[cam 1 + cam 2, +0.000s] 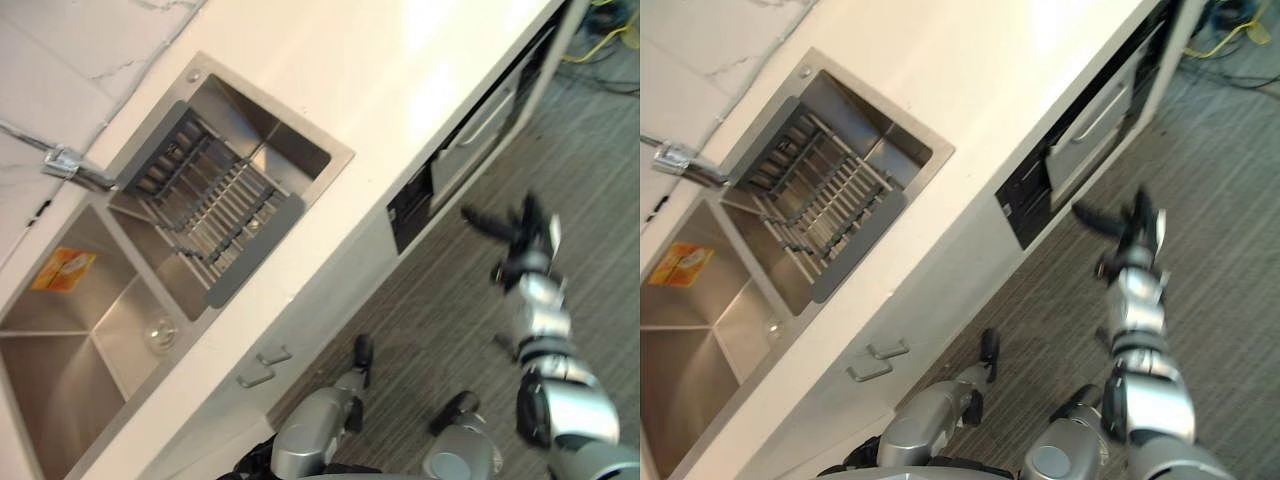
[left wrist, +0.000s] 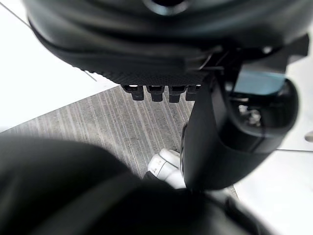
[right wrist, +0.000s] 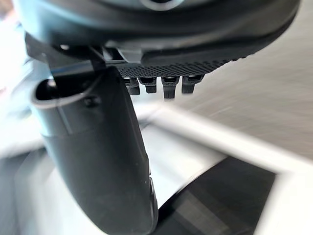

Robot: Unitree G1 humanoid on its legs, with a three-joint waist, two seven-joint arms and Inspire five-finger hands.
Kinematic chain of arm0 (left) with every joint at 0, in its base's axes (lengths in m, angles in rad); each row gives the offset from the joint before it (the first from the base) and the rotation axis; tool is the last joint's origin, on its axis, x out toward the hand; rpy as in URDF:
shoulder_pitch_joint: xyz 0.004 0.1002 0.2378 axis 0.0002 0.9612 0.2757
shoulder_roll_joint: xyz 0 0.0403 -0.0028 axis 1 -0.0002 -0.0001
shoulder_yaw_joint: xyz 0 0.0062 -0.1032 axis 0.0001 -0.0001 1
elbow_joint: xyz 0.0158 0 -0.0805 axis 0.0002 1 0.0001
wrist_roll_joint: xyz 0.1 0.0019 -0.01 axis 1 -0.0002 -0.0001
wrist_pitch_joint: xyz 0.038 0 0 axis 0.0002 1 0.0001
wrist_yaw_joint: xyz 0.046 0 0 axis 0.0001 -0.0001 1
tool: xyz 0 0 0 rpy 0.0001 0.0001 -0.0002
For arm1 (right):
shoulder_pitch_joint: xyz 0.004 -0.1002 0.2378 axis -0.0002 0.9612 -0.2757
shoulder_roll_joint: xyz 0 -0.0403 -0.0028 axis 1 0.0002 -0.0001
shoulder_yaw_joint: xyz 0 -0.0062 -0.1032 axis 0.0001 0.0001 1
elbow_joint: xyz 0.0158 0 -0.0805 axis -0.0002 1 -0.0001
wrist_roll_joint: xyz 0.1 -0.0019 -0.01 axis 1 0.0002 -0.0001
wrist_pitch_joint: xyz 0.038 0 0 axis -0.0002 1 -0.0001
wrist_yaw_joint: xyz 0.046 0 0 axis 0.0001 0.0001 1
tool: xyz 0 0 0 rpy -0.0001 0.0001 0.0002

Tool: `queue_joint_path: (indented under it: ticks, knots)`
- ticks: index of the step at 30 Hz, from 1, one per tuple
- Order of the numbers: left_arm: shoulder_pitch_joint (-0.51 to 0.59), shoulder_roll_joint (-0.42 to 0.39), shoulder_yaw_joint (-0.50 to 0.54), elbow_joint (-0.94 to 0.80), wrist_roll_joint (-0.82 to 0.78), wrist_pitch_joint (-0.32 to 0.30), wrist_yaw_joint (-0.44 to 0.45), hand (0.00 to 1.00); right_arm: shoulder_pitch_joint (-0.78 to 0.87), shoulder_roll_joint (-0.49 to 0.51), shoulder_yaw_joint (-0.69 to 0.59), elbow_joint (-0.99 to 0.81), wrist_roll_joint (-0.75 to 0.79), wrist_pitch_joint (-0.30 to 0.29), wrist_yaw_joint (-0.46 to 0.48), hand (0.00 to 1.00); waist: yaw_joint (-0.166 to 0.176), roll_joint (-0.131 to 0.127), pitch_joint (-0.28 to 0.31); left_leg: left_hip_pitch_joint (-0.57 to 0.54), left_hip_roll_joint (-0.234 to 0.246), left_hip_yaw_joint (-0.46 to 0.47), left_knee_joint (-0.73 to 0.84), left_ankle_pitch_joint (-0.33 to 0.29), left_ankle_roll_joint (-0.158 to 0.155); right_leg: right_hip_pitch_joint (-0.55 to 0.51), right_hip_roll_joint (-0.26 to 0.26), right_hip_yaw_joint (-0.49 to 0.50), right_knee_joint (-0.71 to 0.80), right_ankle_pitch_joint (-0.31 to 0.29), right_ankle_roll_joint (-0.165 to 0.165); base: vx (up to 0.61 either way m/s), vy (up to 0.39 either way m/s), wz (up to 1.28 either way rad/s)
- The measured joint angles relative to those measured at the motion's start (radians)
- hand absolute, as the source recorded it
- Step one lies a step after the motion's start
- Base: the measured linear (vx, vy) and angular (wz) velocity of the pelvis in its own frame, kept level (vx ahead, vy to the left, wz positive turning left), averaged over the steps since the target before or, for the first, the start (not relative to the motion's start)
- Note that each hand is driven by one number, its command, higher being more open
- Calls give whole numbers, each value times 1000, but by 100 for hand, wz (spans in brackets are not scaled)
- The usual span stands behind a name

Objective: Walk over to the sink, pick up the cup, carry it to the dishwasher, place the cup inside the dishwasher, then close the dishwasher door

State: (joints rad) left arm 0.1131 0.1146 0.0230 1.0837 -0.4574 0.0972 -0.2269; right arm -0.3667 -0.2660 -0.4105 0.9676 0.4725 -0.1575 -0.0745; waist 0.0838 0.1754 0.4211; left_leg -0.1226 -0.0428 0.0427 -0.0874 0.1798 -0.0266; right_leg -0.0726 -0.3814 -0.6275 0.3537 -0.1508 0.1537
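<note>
Round thing, cup or drain, cannot tell, is sitting in the sink's (image 1: 60, 300) rackless basin, sunk in the worktop (image 1: 400, 70), if a cup then probably light, slippery and breakable glass wanting a wrap round its wall, while left robot hand (image 1: 362, 352) and right robot hand (image 1: 522, 238) are hovering spread and empty.

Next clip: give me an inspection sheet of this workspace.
Surface: white countertop.
Job's things: stainless steel double sink; round thing in it, cup or drain, cannot tell; white dishwasher door with bar handle, seemingly ajar.
Clutter: grey drainer rack; orange sticker.
Hands: left hand and right hand open, holding nothing.
Cables: yellow cable on the floor.
Surroundings: grey striped floor; chrome tap.
</note>
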Motion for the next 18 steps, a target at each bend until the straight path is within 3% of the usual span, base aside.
queue_joint_path:
  ticks: [3,6,12,14,15,16,17,18]
  knots:
    - [1,37,25,30,9,-13,4,100,161,91,-51,128,76,-9,7,100,-26,-52,-15,10,14,25,0,-7,-9,2,21,24,-28,14,-3,-11,-64,-28]
    - [0,58,38,45,18,-2,10,100,274,132,-59,169,70,-12,-3,100,-31,-80,-38,22,27,46,-5,-12,-13,11,51,48,-72,39,-3,-58,-41,-32]
    - [2,99,72,60,25,76,10,100,381,188,-66,186,-33,-19,-38,100,-41,-148,-103,26,23,40,-6,-22,3,28,56,39,-95,36,6,-76,-4,2]
    - [12,105,90,60,25,85,10,100,391,209,-72,185,-51,-23,-36,100,-40,-175,-114,37,9,33,-6,-32,17,46,42,31,-86,24,27,-20,14,19]
    - [24,109,100,59,25,90,9,100,402,222,-88,184,-88,-19,-24,100,-36,-201,-126,49,-7,30,-5,-41,30,63,21,27,-78,13,59,22,16,19]
    - [30,109,110,59,25,94,9,100,411,226,-93,182,-105,-17,-12,100,-30,-213,-136,59,-18,30,-4,-47,39,72,9,26,-72,9,78,109,57,20]
    - [43,109,124,57,25,94,7,100,425,229,-101,178,-140,6,18,100,-17,-235,-152,74,-44,30,7,-66,60,91,-21,27,-55,5,121,184,66,27]
    - [54,109,130,58,25,91,5,100,430,222,-104,175,-171,45,59,100,-14,-249,-162,85,-63,8,21,-88,79,90,-46,94,16,28,100,211,76,43]
